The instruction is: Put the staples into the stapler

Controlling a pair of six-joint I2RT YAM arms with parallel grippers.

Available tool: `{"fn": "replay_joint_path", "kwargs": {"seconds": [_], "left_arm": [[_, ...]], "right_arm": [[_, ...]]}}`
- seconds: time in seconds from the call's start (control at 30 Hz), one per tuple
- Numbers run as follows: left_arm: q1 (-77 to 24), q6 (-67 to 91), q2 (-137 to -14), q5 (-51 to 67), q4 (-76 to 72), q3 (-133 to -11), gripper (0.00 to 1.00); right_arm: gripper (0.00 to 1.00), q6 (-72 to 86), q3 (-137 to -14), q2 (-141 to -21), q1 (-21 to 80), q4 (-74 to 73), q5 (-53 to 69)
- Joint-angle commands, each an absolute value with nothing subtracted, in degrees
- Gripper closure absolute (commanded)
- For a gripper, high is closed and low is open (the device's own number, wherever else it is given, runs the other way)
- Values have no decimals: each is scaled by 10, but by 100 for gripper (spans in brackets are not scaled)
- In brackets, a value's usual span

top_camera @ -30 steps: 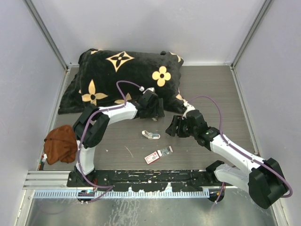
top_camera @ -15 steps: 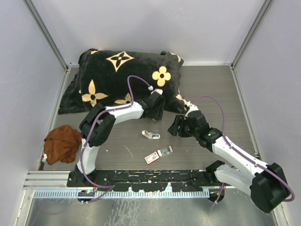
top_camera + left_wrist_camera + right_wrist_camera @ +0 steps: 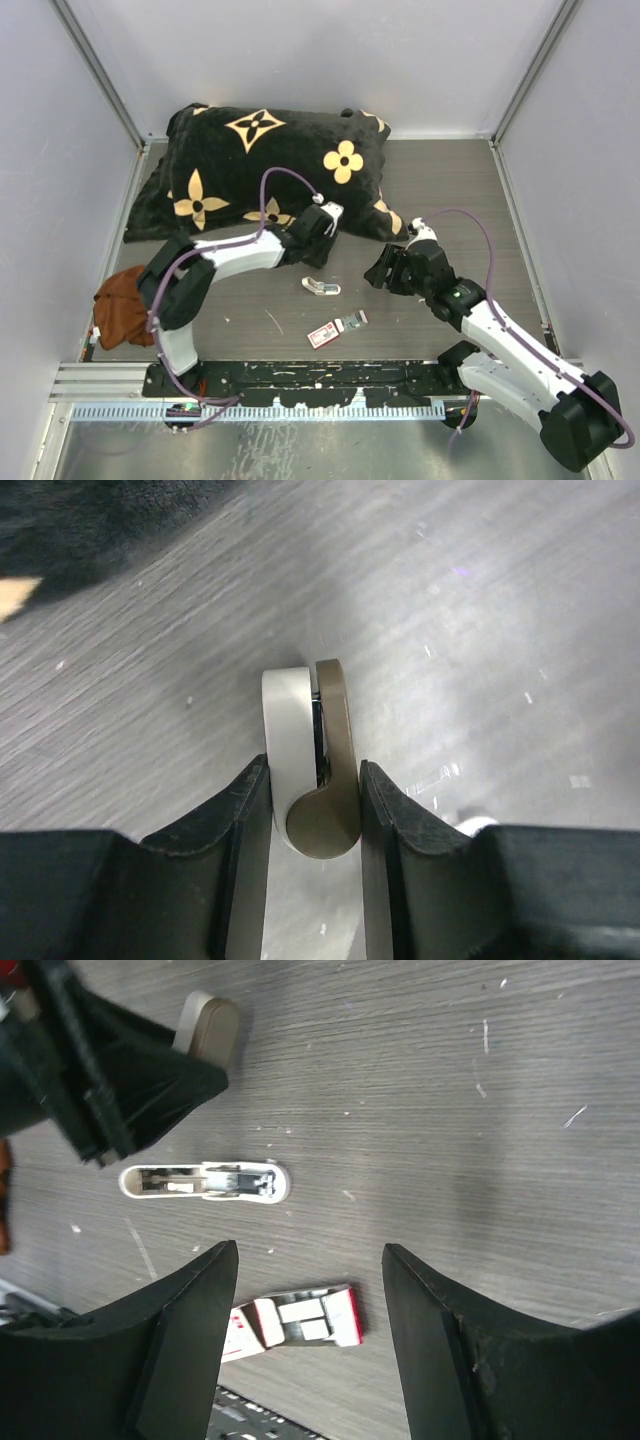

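**A:** Staples: where were they, and had any gone in?

**B:** They sat in a small grey tray that touched the end of its red-and-white box, flat on the table. In the right wrist view they lay just past the right claw, in line with the gap between its fingers. They were well apart from the left claw. None looked loaded.

**A:** What were the claws doing?

**B:** The right claw was spread wide with nothing between its fingers. The left claw was clenched on a white-and-taupe hinged body, which I took to be the stapler. Both pads pressed its sides near the round hinge, and its other end stuck out ahead of the claw. I could not tell whether it was resting on the table or lifted. The edge of the dark pillow lay just beyond the left claw.

**A:** Anything between the claws?

**B:** A white oblong piece with a metal channel showing lay on the table, touching neither claw. I could not tell whether it belonged to the stapler.

**A:** How far along was the job?

**B:** Early, by my reading. The stapler was gripped and the staples sat untouched. What was left was opening the stapler, lifting a strip from the tray, seating it and closing up.
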State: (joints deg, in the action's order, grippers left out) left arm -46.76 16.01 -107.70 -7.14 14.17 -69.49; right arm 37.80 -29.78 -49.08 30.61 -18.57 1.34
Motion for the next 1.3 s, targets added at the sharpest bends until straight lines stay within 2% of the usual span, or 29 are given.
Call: {"fn": "replay_joint_path", "kwargs": {"seconds": [0.0, 0.23, 0.37, 0.63, 0.77, 0.97, 1.1, 1.27], "left_arm": [[-501, 31, -918, -64, 70, -648, 84], [-629, -160, -739, -200, 86, -576, 83], [-670, -196, -669, -213, 123, -564, 83], [-698, -204, -610, -215, 152, -546, 83], [-705, -204, -608, -196, 159, -551, 83], [-716, -190, -608, -171, 171, -559, 83], [-723, -187, -608, -165, 177, -564, 84], [-726, -185, -612, -164, 174, -566, 85]], "right_arm": [[34, 460, -330, -448, 304, -192, 45], [29, 519, -352, -409, 304, -127, 166], [26, 478, -343, -388, 304, -46, 236], [23, 402, -351, -376, 304, -10, 340], [31, 410, -352, -391, 306, 46, 372], [31, 403, -357, -424, 315, 61, 357], [39, 404, -356, -440, 330, 74, 352], [44, 399, -347, -460, 362, 84, 323]]}}
